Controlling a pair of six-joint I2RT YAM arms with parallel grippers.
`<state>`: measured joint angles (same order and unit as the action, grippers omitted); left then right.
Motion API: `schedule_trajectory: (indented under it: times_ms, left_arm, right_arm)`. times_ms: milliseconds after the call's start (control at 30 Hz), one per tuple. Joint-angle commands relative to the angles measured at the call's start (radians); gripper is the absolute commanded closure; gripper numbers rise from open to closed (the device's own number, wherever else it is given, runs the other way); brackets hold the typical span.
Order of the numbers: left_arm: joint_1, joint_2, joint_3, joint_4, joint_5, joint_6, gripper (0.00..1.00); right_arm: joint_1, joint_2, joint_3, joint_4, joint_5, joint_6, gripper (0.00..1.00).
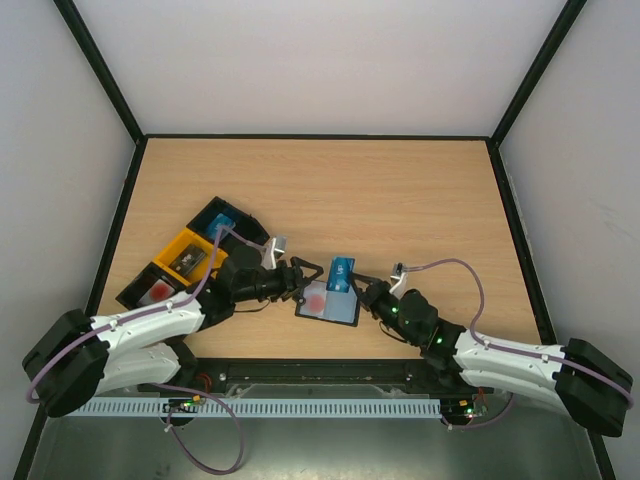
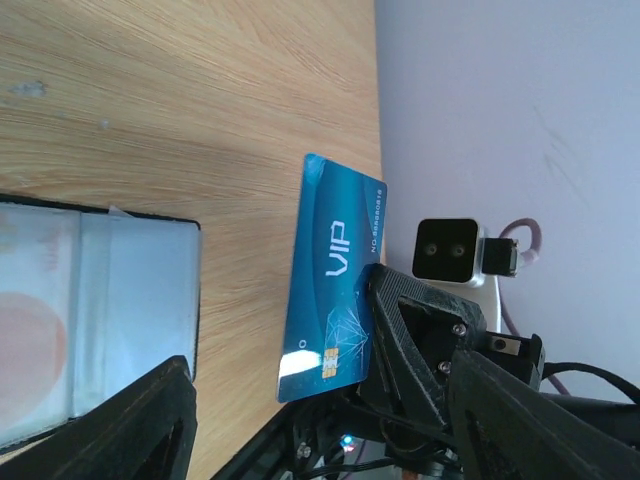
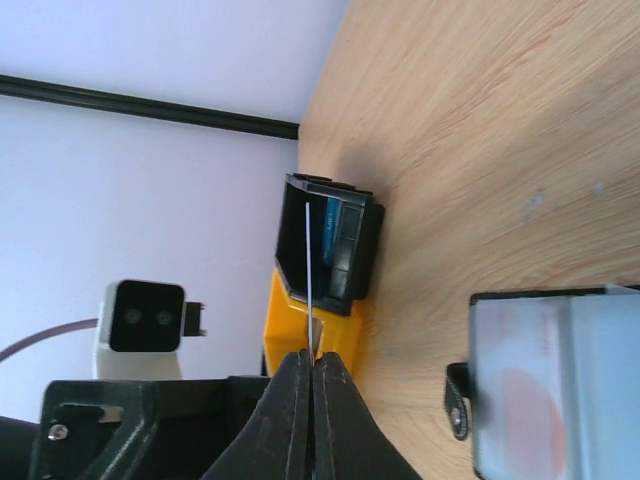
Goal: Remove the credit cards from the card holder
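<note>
Pale walls close in a light wood-grain table (image 1: pixel 400 190). From above we see the card holder (image 1: pixel 330 305) lying open and flat toward 6 o'clock of the tabletop, with black-and-orange trays (image 1: pixel 185 262) at its 9 o'clock; the right gripper (image 1: pixel 353 284) pinches the blue card (image 1: pixel 341 272), lifted clear at the holder's 1 o'clock; the left gripper (image 1: pixel 300 279) sits at the holder's 10 o'clock edge.

Through the left wrist our own fingers stand spread wide, holding nothing; the blue card is glossy, stiff and round-cornered, printed VIP; the holder's pocket is a cloudy soft film over the red card (image 2: pixel 30 350).

Through the right wrist the blue card is a hair-thin edge between shut fingers.

We judge it should go across to the left gripper next; then we pin the holder's black rim and slide the red card out flat along the pocket's mouth.
</note>
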<state>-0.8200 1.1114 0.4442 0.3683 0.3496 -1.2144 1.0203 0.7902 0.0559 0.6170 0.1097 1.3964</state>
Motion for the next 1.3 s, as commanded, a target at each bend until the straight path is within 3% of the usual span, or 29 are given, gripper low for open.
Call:
schedule_trajectory:
  times_ms: [0, 233, 567, 667, 800, 1000, 1133, 1267]
  left_arm:
    - [-0.004, -0.013, -0.028, 0.133, 0.016, -0.075, 0.31]
    - [-0.01, 0.006, -0.056, 0.198, 0.017, -0.09, 0.4]
    - [-0.022, 0.069, -0.071, 0.343, 0.061, -0.131, 0.59]
    - [-0.021, 0.072, -0.071, 0.359, 0.066, -0.135, 0.71]
    - [-0.021, 0.064, -0.074, 0.363, 0.069, -0.118, 0.97]
    - [-0.006, 0.021, -0.065, 0.312, 0.131, -0.018, 0.97]
    - [0.047, -0.03, -0.068, 0.22, 0.227, 0.076, 0.97]
    - [0.097, -0.12, -0.047, 0.012, 0.334, 0.22, 0.97]
  right_arm:
    - [-0.005, 0.033, 0.041, 0.126, 0.033, 0.055, 0.98]
    - [-0.005, 0.061, 0.061, 0.169, 0.026, 0.071, 0.98]
    - [-0.004, 0.097, 0.081, 0.199, -0.018, 0.081, 0.98]
    - [-0.003, 0.105, 0.084, 0.203, -0.036, 0.082, 0.98]
    - [0.001, 0.104, 0.077, 0.206, -0.072, 0.068, 0.98]
    - [0.0, -0.002, 0.059, 0.101, -0.135, -0.069, 0.87]
    - [0.0, -0.152, 0.086, -0.119, -0.145, -0.176, 0.73]
    - [0.0, -0.313, 0.114, -0.317, -0.144, -0.27, 0.65]
